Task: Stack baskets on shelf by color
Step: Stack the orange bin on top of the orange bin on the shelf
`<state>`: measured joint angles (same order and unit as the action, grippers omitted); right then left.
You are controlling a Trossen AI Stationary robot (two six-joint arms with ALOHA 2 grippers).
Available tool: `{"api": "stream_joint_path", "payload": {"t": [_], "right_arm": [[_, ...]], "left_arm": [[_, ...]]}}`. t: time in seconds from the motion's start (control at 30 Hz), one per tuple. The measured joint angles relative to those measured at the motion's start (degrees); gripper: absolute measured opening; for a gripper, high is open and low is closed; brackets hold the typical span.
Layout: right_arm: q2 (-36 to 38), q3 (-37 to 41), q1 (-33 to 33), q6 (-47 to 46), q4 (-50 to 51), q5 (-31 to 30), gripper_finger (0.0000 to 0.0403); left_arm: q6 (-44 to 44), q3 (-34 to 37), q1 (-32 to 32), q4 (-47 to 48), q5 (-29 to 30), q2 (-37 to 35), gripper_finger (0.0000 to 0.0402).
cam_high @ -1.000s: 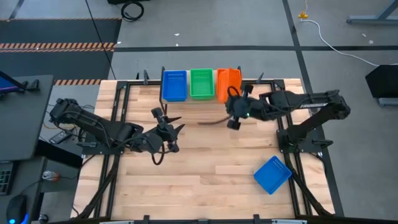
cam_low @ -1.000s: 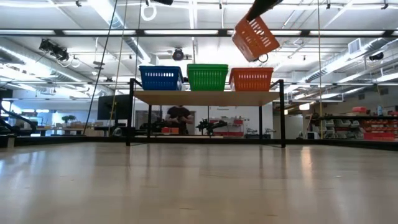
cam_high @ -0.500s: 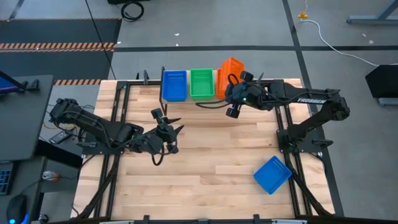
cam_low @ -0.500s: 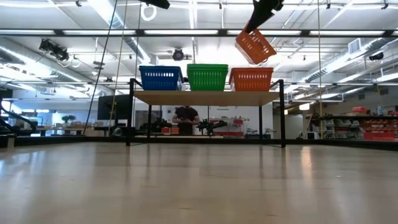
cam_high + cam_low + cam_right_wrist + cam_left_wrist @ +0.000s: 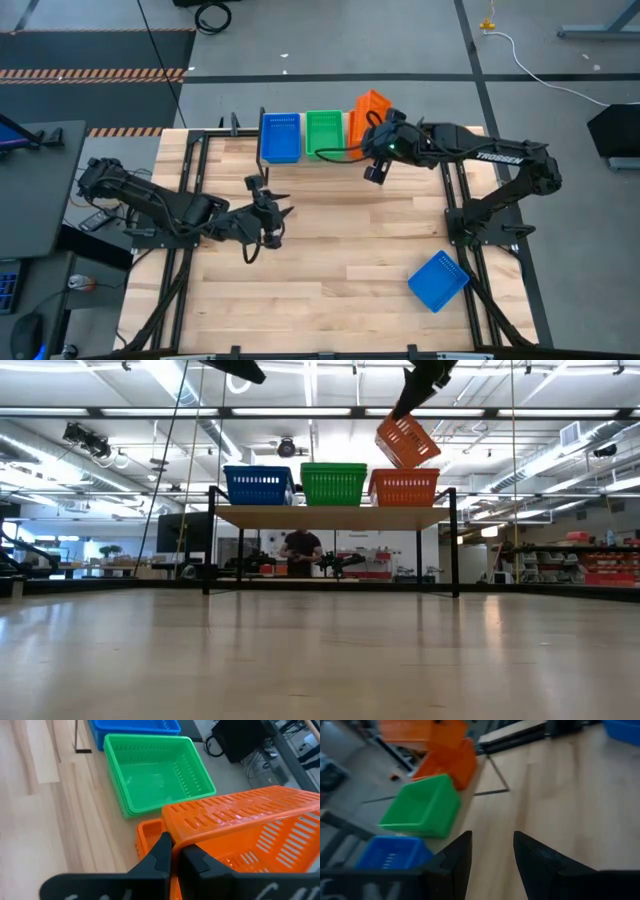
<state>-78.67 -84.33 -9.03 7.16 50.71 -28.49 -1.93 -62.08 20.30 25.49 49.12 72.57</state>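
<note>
Now, carried basket: I hold an orange basket [image 5: 407, 440] in my right hand [image 5: 176, 854], tilted, in the air just above the orange stack [image 5: 404, 487] at the right end of the shelf [image 5: 333, 516].
Right hand state: my fingers are pressed together on the basket's rim, a thin pinch on one wall, which is why it hangs skewed rather than level.
Why held so: I judge the tilt lets one edge enter the basket below first, so the two nest instead of catching rim on rim.
Right arm pose: stretched long across the back of the bench [image 5: 330, 260] toward the shelf, wrist turned down over the orange pile.
Shelf order: blue stack [image 5: 280, 136] at one end, green stack [image 5: 324, 134] in the middle, orange at the other end, each colour on its own spot.
Stack counts: I cannot tell how many baskets sit in each pile; the walls merge from here.
Stray basket: one blue basket [image 5: 438, 281] lies on the bench near the front right corner, well apart from the shelf, not yet stacked.
Left hand [image 5: 276, 212]: spread and empty, waiting high over the left middle of the bench, pointed toward the right side.
Background: a person [image 5: 299, 550] stands in the room beyond the shelf.
</note>
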Motion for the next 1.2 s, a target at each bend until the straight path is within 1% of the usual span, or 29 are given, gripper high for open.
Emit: {"api": "stream_joint_path", "payload": {"t": [0.13,0.2,0.3,0.53,0.7,1.0,1.1,1.2], "right_arm": [[0.0,0.0,-1.83,0.65,1.43,0.32,0.0016],[0.0,0.0,-3.01,0.53,3.38,1.91,0.0016],[0.0,0.0,-4.46,0.5,5.59,4.47,0.0016],[0.0,0.0,-5.02,0.97,5.8,4.65,0.0027],[0.0,0.0,-4.99,2.56,5.09,7.37,0.003],[0.0,0.0,-4.99,2.68,5.07,7.62,0.0033],[0.0,0.0,-4.99,2.62,5.08,7.72,0.004],[0.0,0.0,-4.99,2.49,5.08,9.18,0.0056]], "left_arm": [[0.0,0.28,-0.61,-0.49,-5.21,0.0,0.0151],[-0.04,0.94,-0.66,-0.62,-6.38,0.0,0.0151],[0.05,1.33,-0.64,-0.7,-6.48,0.03,0.0151],[0.22,1.36,-0.64,-1.15,-6.46,0.03,0.0149],[0.22,1.36,-0.64,-1.45,-6.4,0.03,0.0149],[0.58,1.36,-0.64,-1.46,-6.38,0.03,0.0148],[1.24,1.36,-0.64,-1.46,-6.38,0.03,0.0147],[1.31,1.38,-0.63,-1.46,-6.38,0.03,0.0148]]}}
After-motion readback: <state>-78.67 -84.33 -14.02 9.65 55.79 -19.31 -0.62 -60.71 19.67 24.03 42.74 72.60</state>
